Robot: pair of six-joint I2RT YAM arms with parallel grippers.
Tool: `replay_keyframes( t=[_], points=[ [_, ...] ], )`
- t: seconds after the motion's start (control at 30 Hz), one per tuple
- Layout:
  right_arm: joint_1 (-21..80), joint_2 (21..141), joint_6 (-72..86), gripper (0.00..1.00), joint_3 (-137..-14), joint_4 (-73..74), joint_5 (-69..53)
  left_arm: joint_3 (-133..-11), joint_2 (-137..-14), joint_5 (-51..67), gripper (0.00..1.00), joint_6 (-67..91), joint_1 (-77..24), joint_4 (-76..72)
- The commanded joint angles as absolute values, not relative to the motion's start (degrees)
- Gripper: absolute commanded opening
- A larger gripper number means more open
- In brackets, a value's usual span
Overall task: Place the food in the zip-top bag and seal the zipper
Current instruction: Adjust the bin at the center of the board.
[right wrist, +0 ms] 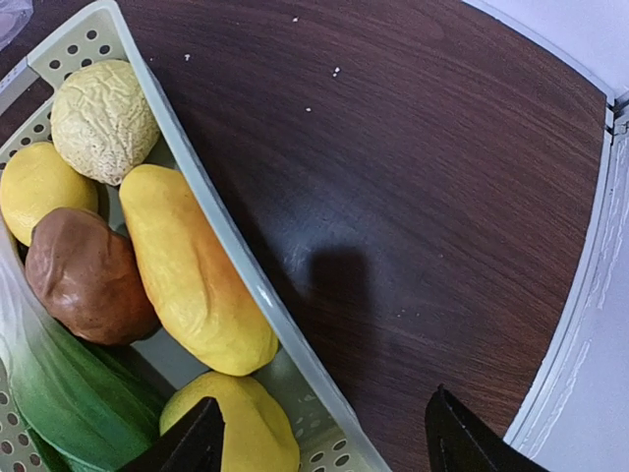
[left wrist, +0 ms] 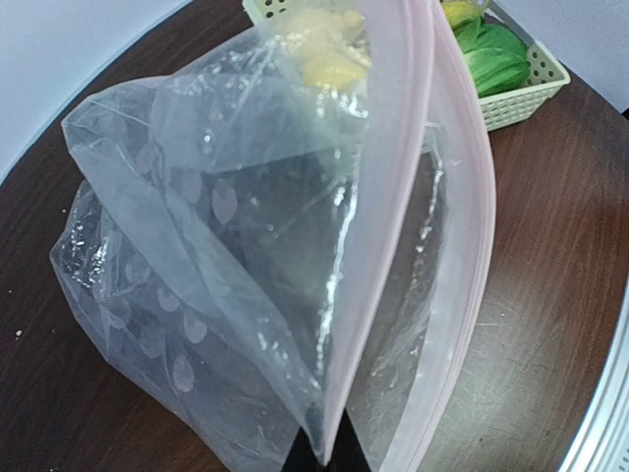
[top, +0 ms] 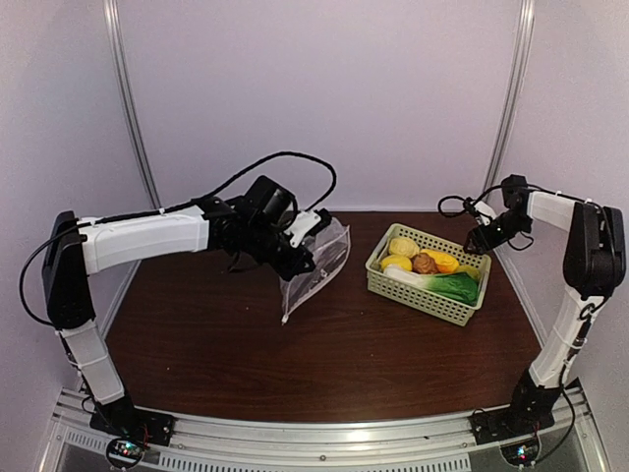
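My left gripper (top: pixel 295 246) holds the clear dotted zip-top bag (top: pixel 316 267) up off the table, left of the basket. Its jaws are shut on one side of the bag's mouth edge (left wrist: pixel 334 447). The bag (left wrist: pixel 226 246) gapes open, and the pale pink zipper strip (left wrist: pixel 393 197) runs along both lips. The food lies in the basket: a bumpy potato (right wrist: pixel 103 120), a yellow lemon (right wrist: pixel 37 192), a brown round piece (right wrist: pixel 86 277), a long orange-yellow piece (right wrist: pixel 192 270), another yellow piece (right wrist: pixel 246 428) and a green leafy vegetable (right wrist: pixel 69 403). My right gripper (right wrist: pixel 319 438) hangs open over the basket's right rim, holding nothing.
The pale green lattice basket (top: pixel 418 300) stands on the dark wooden table (top: pixel 324 364) at the right, its rim (right wrist: pixel 211 211) crossing under my right gripper. White walls close the back and sides, and a metal rail runs along the table's near edge.
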State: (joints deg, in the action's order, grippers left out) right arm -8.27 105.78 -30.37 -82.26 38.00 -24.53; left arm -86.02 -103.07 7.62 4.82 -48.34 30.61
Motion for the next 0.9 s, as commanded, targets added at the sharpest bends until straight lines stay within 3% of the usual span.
replay_keyframes(
  t=[0.0,0.27,0.47,0.57,0.67,0.87],
  points=[
    [-8.3,107.1,-31.9,0.7,-84.0,40.5,-26.4,-81.9,-99.8,14.8,0.0,6.5,-48.7,23.4],
    [-8.3,109.2,-29.5,0.43,-83.7,40.4,-25.4,-80.6,-99.0,14.5,0.0,7.2,-48.7,22.6],
    [-8.1,100.0,-27.9,0.26,-71.3,37.3,-25.4,-80.1,-98.4,12.9,0.0,8.3,-48.7,21.9],
    [-7.7,94.1,-28.5,0.23,-65.1,38.1,-24.9,-80.0,-98.3,12.7,0.0,8.6,-48.6,21.6],
    [-7.1,88.4,-28.5,0.32,-61.6,41.0,-24.2,-79.9,-98.3,12.5,0.0,9.3,-48.5,21.3],
    [-1.5,70.6,-16.0,0.76,-62.5,38.6,-23.9,-80.1,-97.6,10.1,0.0,13.6,-48.2,18.8]
  ],
)
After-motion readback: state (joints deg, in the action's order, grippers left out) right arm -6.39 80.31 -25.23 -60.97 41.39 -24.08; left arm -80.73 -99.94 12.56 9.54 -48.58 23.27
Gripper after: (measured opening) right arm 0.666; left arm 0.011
